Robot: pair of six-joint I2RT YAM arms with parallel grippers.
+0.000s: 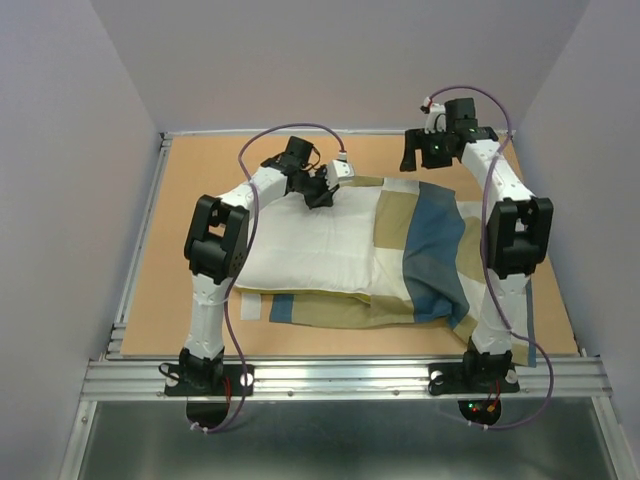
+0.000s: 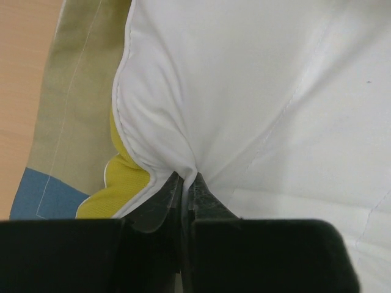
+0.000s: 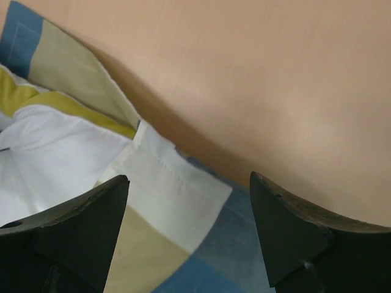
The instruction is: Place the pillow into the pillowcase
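Left gripper [image 2: 185,183] was clamped on a pinch of white cover at the far edge of the pillow [image 2: 256,91], with the yellow-green underside showing just beside the jaws. Pillow's long axis ran left-right. Its left half lay bare and its right half was already under the pillowcase [image 1: 435,250], so the mouth lay to the right of this grip and the feed probably had to go rightward. Left arm was nearer the bare end. A strip of case cloth poked out under the pillow's near edge. Right gripper [image 3: 188,177] was spread wide, holding nothing, hovering over the case's far right edge. Bare table [image 1: 190,165] lay to the left and beyond.
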